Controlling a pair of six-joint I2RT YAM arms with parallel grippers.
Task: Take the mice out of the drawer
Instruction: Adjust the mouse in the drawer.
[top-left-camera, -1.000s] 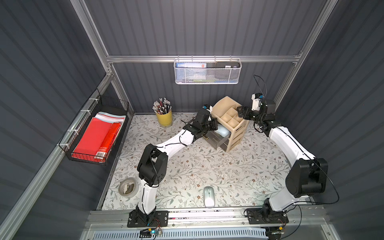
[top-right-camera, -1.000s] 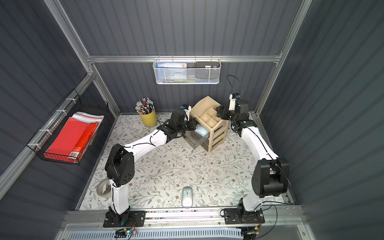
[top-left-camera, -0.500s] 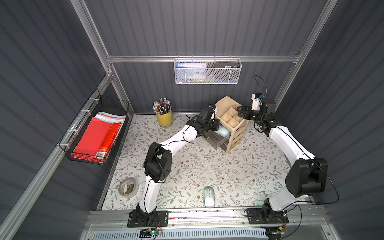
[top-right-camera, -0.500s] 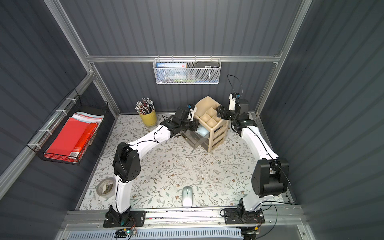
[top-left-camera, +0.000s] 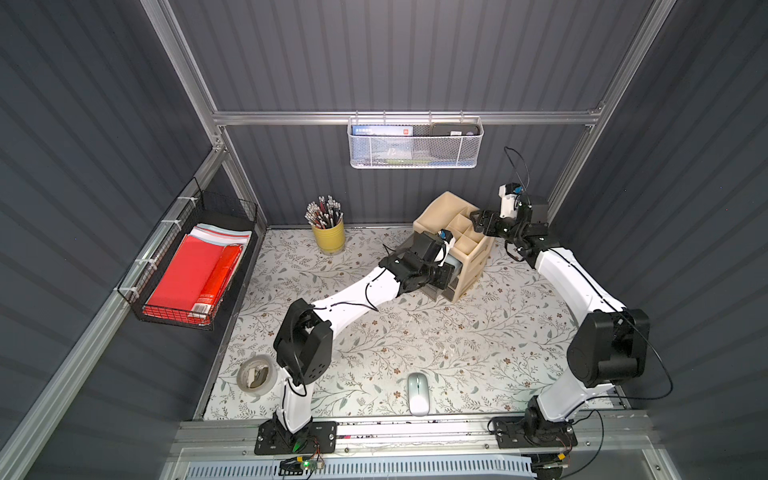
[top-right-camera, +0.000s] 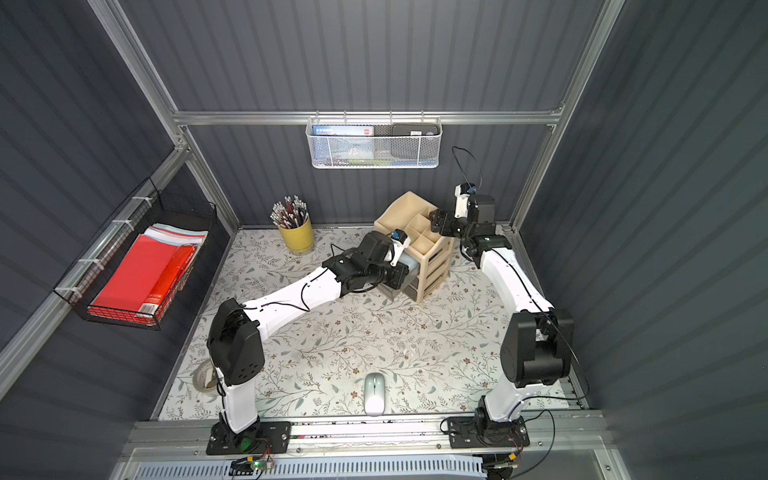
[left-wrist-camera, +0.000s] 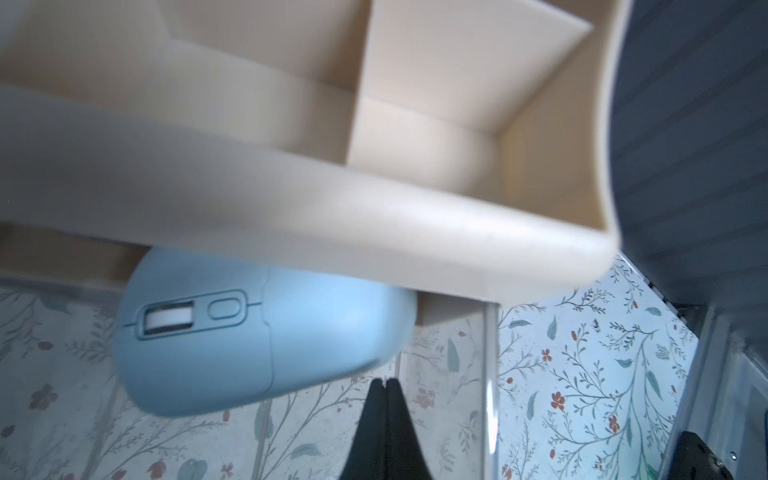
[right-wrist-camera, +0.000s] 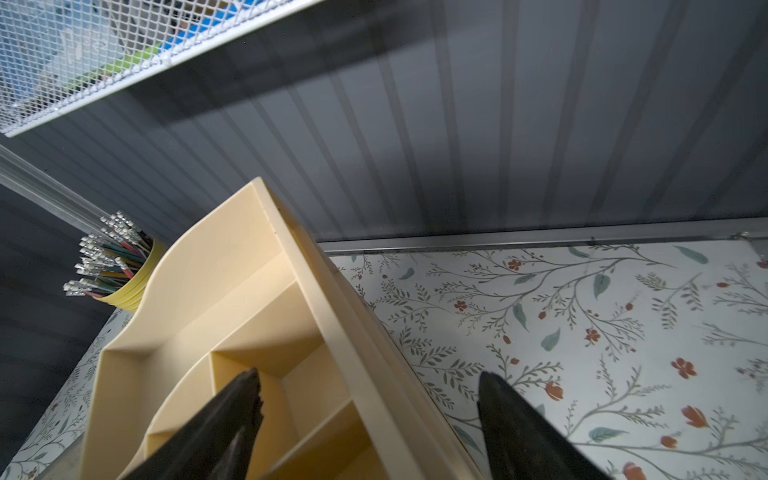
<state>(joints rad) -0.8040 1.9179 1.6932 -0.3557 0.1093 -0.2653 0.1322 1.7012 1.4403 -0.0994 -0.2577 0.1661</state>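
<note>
I count two mice. The blue mouse (left-wrist-camera: 266, 332), smooth rounded plastic with a white wheel, lies in an open drawer (left-wrist-camera: 491, 353) of clear plastic, half under the organizer's rim. The silver mouse (top-left-camera: 417, 392) lies alone on the table (top-left-camera: 415, 328) near the front edge, well apart from the drawer.

The left gripper (left-wrist-camera: 385, 380) is at the drawer. Its two black fingers are pressed together just beside the blue mouse; whether they touch it, I cannot tell.

The organizer (top-left-camera: 440, 212) is one beige plastic box with several open compartments on top. The right gripper (right-wrist-camera: 370, 382) hangs over its side wall with fingers spread wide, one over a compartment and one outside, holding nothing.

Further out stand one yellow cup (top-left-camera: 329, 241) full of pencils and one tape roll (top-left-camera: 257, 372). One black wire basket (top-left-camera: 226, 205) with red folders hangs on the left wall, and one white mesh basket (top-left-camera: 415, 153) on the back wall.

The table cover is pale, printed with leaves and small red flowers. The walls (top-left-camera: 374, 54) are dark grey and ribbed, in an aluminium frame.
</note>
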